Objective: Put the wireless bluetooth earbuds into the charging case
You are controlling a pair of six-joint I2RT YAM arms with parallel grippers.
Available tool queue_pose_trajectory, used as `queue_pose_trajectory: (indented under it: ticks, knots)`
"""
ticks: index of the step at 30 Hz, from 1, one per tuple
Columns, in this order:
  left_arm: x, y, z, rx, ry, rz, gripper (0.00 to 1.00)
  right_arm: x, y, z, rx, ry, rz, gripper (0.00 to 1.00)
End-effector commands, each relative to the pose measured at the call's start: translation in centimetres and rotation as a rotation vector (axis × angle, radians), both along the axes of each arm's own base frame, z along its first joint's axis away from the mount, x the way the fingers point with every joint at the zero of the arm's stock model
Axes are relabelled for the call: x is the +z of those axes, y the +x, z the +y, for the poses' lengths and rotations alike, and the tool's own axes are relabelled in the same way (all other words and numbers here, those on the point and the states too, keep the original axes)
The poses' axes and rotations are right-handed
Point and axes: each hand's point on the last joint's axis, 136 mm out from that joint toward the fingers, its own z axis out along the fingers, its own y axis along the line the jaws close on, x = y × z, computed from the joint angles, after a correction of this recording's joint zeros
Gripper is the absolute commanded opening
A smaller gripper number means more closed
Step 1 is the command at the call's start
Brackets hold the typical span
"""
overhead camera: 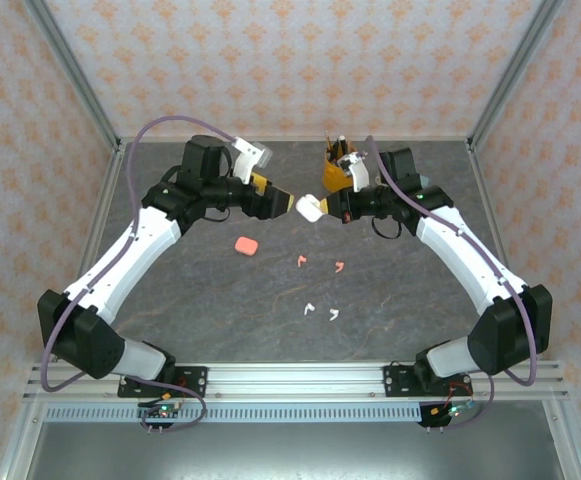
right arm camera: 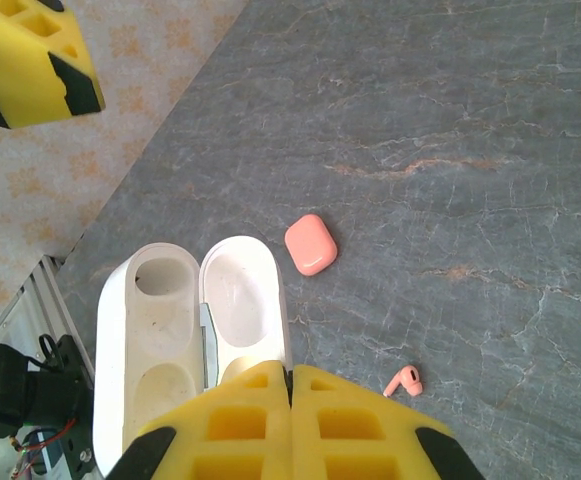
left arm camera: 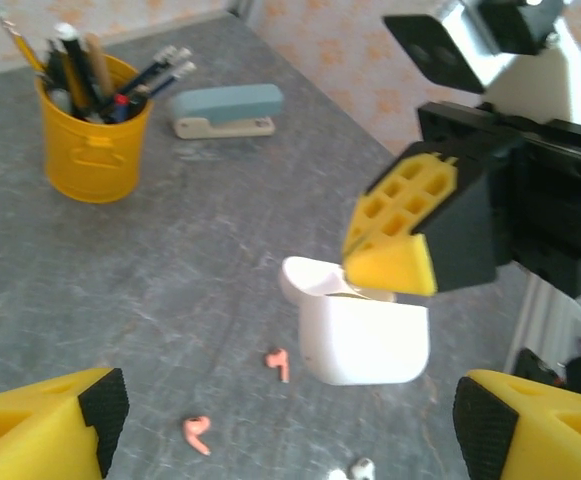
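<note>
— Where is a pincer finding room right now?
— The near middle of the desk is lying mostly bare. Only two white earbuds and, a little farther, two pink earbuds are dotting it, with gaps between them.
— And the far side?
— The open white case, which the right pincer is gripping, is blocking the gap facing the spread left pincer. A pencil cup is standing just behind, with a stapler near it. A pink case is sitting left of centre, with bare desk all around it.
</note>
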Motion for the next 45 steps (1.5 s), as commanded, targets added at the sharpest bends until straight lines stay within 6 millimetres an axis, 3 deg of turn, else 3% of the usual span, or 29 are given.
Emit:
queue_pose_trajectory:
  ticks: [1,11,16,23,34,45]
  knots:
    - [1.2,-1.9,-1.0,-0.130,-0.041,0.023,0.85,3.0,-0.9,0.2,0.044,0.041,-0.079,0.00]
    - [0.6,-2.2,-2.0,-0.206,-0.063,0.104,0.78,5.2,-1.6,0.8,0.077,0.112,-0.117,0.00]
    - [1.3,-2.1,-2.5,-0.230,-0.092,0.110,0.75,5.7,-1.6,1.1,0.095,0.138,-0.123,0.00]
    - [2.2,-2.6,-3.0,-0.281,-0.124,0.127,0.71,5.9,-1.6,1.9,0.117,0.137,-0.128,0.00]
    - [1.3,-3.1,-3.4,-0.325,-0.126,0.171,0.65,5.9,-1.6,3.1,0.144,0.120,-0.133,0.00]
    - [1.5,-3.8,-3.6,-0.368,-0.141,0.178,0.52,5.7,-1.4,3.6,0.148,0.111,-0.130,0.00]
